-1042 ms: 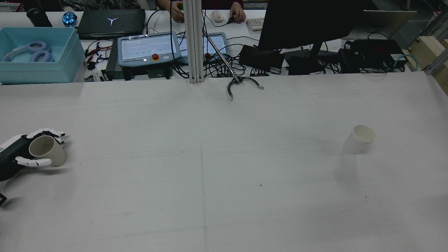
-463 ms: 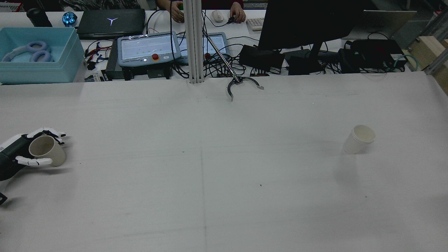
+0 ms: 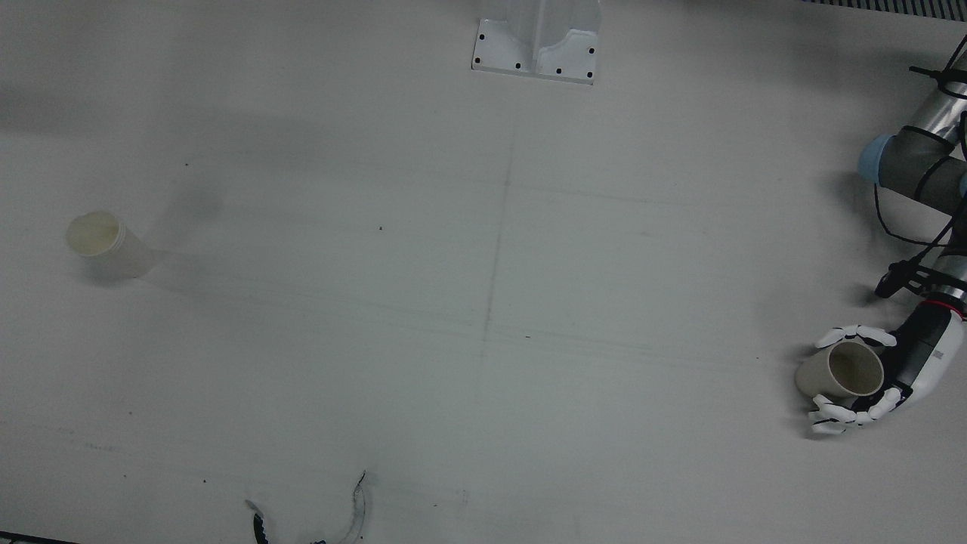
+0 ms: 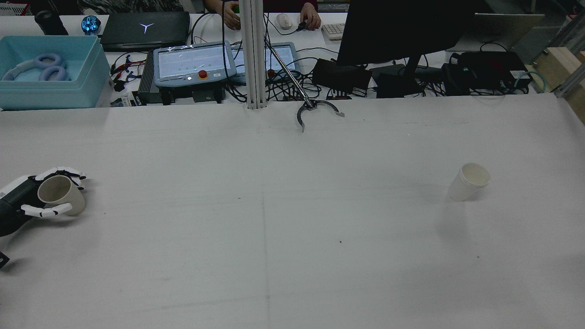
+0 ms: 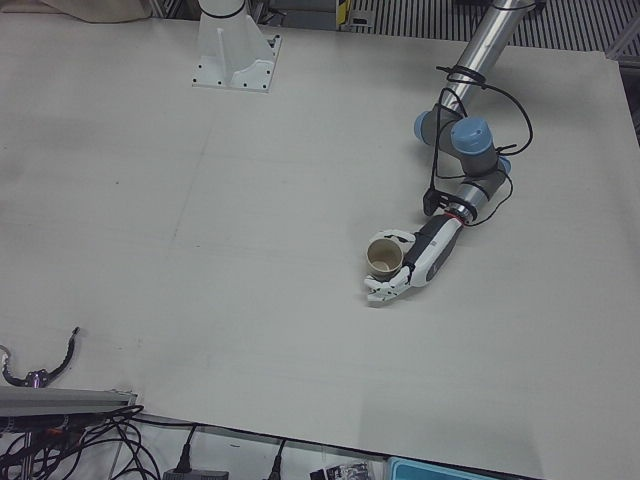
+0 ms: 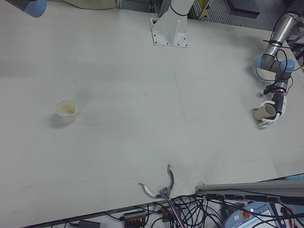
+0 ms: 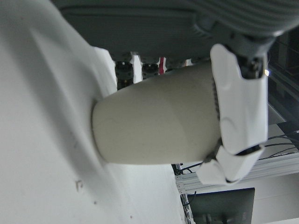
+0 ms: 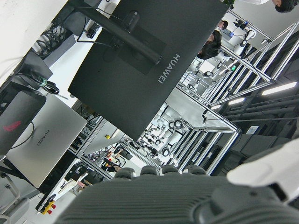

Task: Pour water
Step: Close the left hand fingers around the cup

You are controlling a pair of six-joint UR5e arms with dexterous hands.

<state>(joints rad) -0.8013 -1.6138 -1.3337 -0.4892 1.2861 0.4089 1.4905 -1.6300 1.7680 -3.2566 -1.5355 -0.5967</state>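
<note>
While the left robot hand (image 3: 869,378) wraps its fingers around the beige cup (image 3: 838,372) well in from the desk (image 3: 483,302) edge, upright, the white cup (image 3: 102,240) stands far across; the right robot hand's fingers can't be judged.

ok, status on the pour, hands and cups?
Left hand shut on tan cup, cup upright. White cup stands alone, far side. Right hand not over table. Path between clear.
</note>
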